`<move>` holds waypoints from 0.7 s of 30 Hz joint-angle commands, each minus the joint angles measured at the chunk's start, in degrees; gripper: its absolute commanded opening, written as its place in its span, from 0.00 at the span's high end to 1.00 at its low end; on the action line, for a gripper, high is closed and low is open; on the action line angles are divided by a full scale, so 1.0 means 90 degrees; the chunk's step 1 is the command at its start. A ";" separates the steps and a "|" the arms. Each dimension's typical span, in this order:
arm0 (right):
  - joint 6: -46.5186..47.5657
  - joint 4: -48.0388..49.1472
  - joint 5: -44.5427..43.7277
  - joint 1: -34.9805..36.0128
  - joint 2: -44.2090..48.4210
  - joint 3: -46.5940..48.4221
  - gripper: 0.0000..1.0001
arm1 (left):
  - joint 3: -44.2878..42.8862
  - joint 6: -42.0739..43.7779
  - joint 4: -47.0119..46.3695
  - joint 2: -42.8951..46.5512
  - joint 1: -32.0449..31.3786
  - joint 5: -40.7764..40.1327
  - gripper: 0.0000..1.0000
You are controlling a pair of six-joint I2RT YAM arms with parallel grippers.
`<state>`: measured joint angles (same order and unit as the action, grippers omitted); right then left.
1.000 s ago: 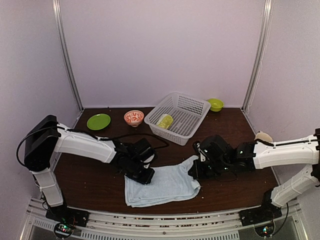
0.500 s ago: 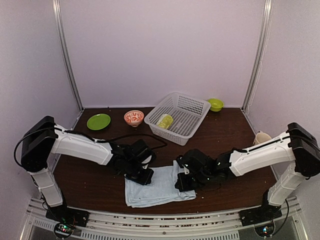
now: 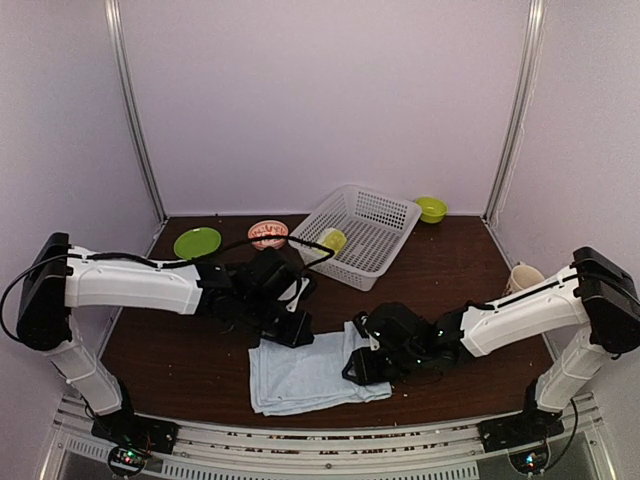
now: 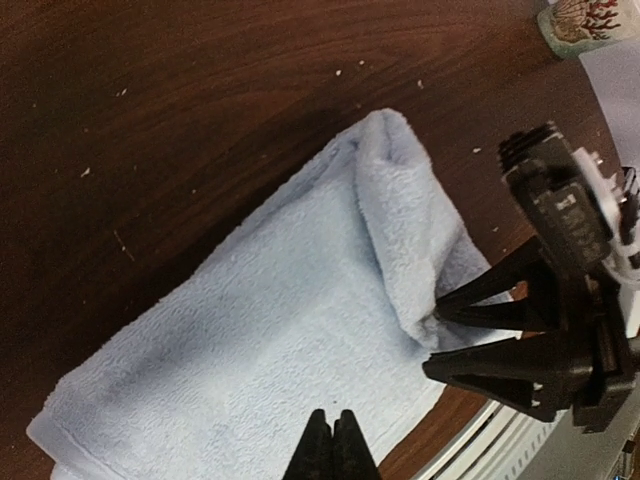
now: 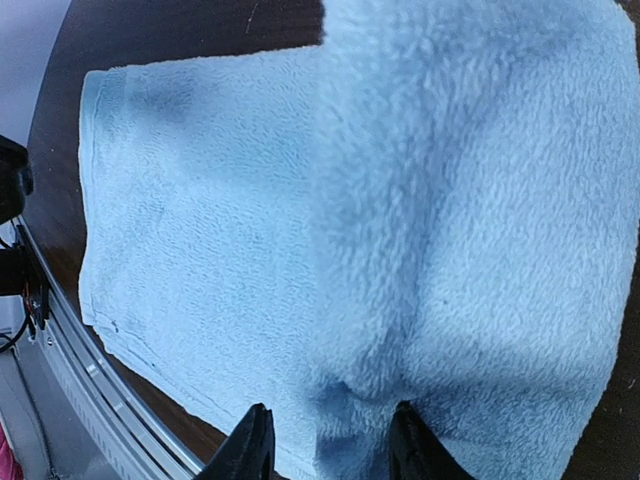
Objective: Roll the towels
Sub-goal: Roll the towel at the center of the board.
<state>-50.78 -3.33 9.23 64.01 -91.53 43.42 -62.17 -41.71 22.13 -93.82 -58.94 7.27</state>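
Note:
The pale blue towel (image 3: 295, 378) lies flat near the table's front edge, its right end folded over onto itself (image 5: 470, 200). My right gripper (image 3: 358, 368) hovers low over that fold, jaws open and straddling the puckered cloth (image 5: 330, 412) without pinching it. My left gripper (image 3: 297, 330) is shut and empty, above the towel's far edge; in the left wrist view its closed tips (image 4: 333, 415) hang over the flat blue cloth (image 4: 260, 340), facing the right gripper (image 4: 432, 340). The pale yellow-green cup lies on its side inside the white basket (image 3: 385, 210).
A green plate (image 3: 197, 243) and a red patterned bowl (image 3: 266, 232) stand at the back left. A small green bowl (image 3: 431, 208) sits behind the basket. A cup (image 3: 524, 273) is at the right edge. The metal rail (image 3: 330, 440) runs just in front of the towel.
The right gripper carried the towel's right end leftward, folding it over, then opened. The left gripper rose from the towel's left part toward its far edge, staying shut.

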 commanded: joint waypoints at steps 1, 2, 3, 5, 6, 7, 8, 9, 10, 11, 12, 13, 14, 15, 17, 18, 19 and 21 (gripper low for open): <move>0.0015 0.0231 -0.0041 0.0027 0.0095 -0.0171 0.61 | -0.0422 -0.0044 -0.0457 -0.0063 -0.0024 0.0365 1.00; 0.0017 0.0282 -0.0022 0.0027 0.0060 -0.0191 0.61 | -0.0507 -0.0064 -0.0603 -0.0190 -0.0024 0.0474 1.00; 0.0012 0.0348 -0.0013 0.0027 0.0036 -0.0218 0.61 | -0.0595 -0.0097 -0.0744 -0.0294 -0.0024 0.0586 1.00; -0.0007 0.0457 0.0018 0.0028 0.0003 -0.0269 0.61 | -0.0770 -0.0150 -0.1001 -0.0552 -0.0029 0.0824 1.00; -0.0011 0.0490 0.0019 0.0019 -0.0003 -0.0278 0.62 | -0.0849 -0.0184 -0.1116 -0.0683 -0.0024 0.0936 1.00; -0.0008 0.0505 0.0014 0.0025 0.0011 -0.0297 0.62 | -0.0944 -0.0205 -0.1188 -0.0820 -0.0024 0.1044 1.00; -0.0011 0.0520 0.0010 0.0023 0.0014 -0.0311 0.62 | -0.1019 -0.0224 -0.1277 -0.0937 -0.0024 0.1157 1.00; -0.0012 0.0526 0.0008 0.0023 0.0031 -0.0334 0.61 | -0.1076 -0.0240 -0.1381 -0.1053 -0.0024 0.1263 1.00; -0.0014 0.0540 0.0015 0.0009 0.0039 -0.0346 0.61 | -0.1116 -0.0268 -0.1470 -0.1147 -0.0026 0.1334 1.00; -0.0003 0.0537 0.0010 0.0007 0.0034 -0.0348 0.62 | -0.1175 -0.0276 -0.1510 -0.1253 -0.0024 0.1362 1.00; -0.0001 0.0549 0.0017 0.0004 0.0038 -0.0351 0.61 | -0.1236 -0.0284 -0.1529 -0.1363 -0.0024 0.1389 1.00; 0.0001 0.0546 0.0019 -0.0002 0.0029 -0.0358 0.61 | -0.1311 -0.0274 -0.1510 -0.1475 -0.0024 0.1414 1.00; 0.0007 0.0547 0.0026 0.0002 0.0024 -0.0350 0.61 | -0.1367 -0.0268 -0.1489 -0.1591 -0.0024 0.1429 1.00; 0.0008 0.0552 0.0033 -0.0001 0.0022 -0.0348 0.62 | -0.1419 -0.0268 -0.1454 -0.1694 -0.0024 0.1422 1.00; 0.0008 0.0555 0.0055 -0.0001 0.0007 -0.0348 0.61 | -0.1451 -0.0292 -0.1491 -0.1862 0.0009 0.1437 1.00; 0.0008 0.0564 0.0065 0.0005 0.0014 -0.0346 0.61 | -0.1443 -0.0322 -0.1537 -0.1936 0.0030 0.1459 1.00; 0.0012 0.0567 0.0076 -0.0002 0.0016 -0.0345 0.62 | -0.1437 -0.0356 -0.1587 -0.2015 0.0055 0.1496 1.00; 0.0018 0.0561 0.0085 0.0003 0.0045 -0.0337 0.61 | -0.1401 -0.0455 -0.1709 -0.2161 0.0130 0.1593 1.00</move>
<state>-50.85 1.34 9.50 63.99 -91.50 40.86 -73.73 -44.29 10.59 -111.22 -58.78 19.25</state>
